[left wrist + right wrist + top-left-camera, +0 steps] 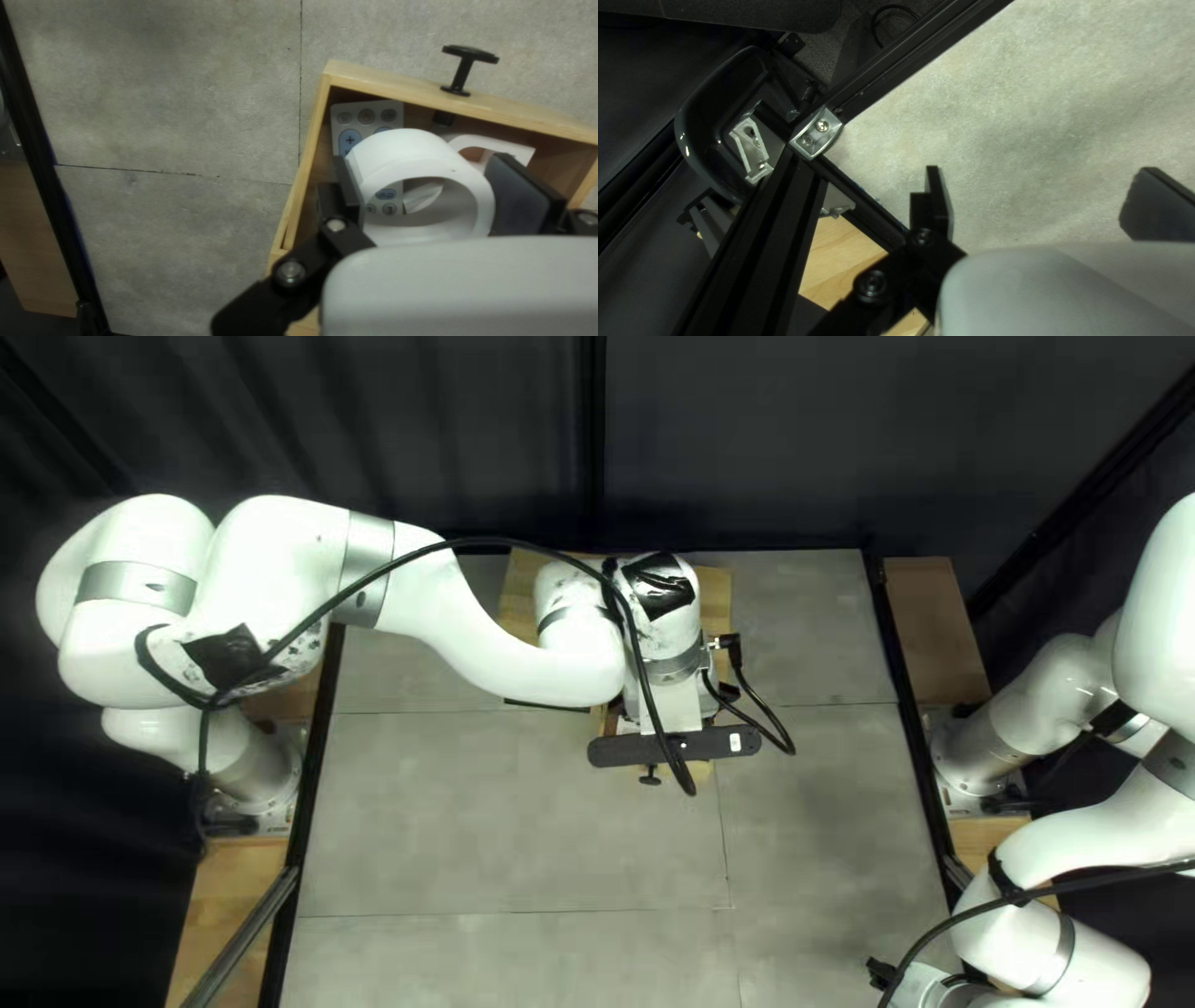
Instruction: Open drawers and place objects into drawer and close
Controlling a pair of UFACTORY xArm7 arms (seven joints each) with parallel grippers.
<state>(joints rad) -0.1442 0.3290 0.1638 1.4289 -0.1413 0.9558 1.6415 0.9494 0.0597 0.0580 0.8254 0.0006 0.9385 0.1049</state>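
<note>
My left gripper reaches down over the wooden drawer unit, its fingertips hidden by its mount; a black knob shows below it. In the left wrist view, the left gripper is shut on a white ring-shaped roll, held over the pulled-out drawer. Inside the drawer lie a pale remote with blue buttons, partly covered by the roll, and a white curved item. The knob stands on the drawer's front. My right gripper is open, with nothing between its fingers.
Grey tabletop extends around the drawer unit. A black rail and metal corner bracket lie beside the right gripper, with a pale wooden board beyond. My right arm stays at the table's near right corner.
</note>
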